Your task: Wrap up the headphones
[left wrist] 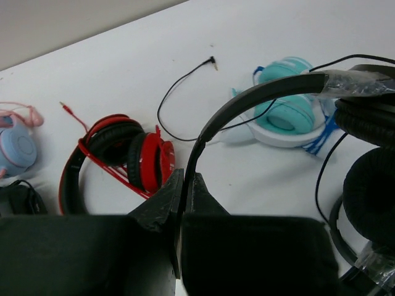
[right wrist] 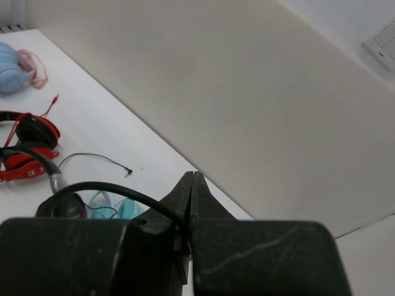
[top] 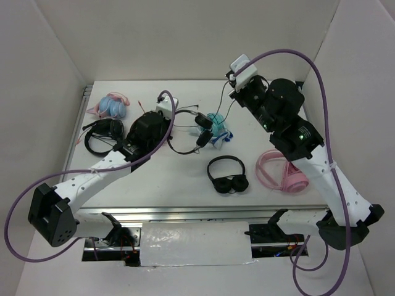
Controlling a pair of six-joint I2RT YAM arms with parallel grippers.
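The left fingers (left wrist: 176,188) are clamped shut on the slim headband (left wrist: 259,92) of the headphones (top: 202,137). The headphones sit just toward 12 o'clock of the worktop's (top: 166,179) middle; they hang lifted above it. The right fingers (right wrist: 188,192) are pinched closed on the thin black cable (right wrist: 111,187) and are held high toward 1 o'clock, so the cable slopes down from them to the earcups.

The step in hand looks like the winding itself. It should go best if the left side holds the band steady while the right carries the cable round it in even turns. The tension should be light, since so thin a cord could slide out of the pinch. The teal pair (top: 217,126) lies below the raised earcups, and its blue cord could get caught up in a loop.

The worktop is white, smooth and crowded:
- a pink pair (top: 281,169) at 4 o'clock
- a padded black pair (top: 227,176) at 6
- a black headset (top: 102,135) at 9
- a pale blue pair (top: 113,105) at 10
- a red pair (left wrist: 123,154) near the left arm

Plain white panels (top: 185,37) close it in on three sides.
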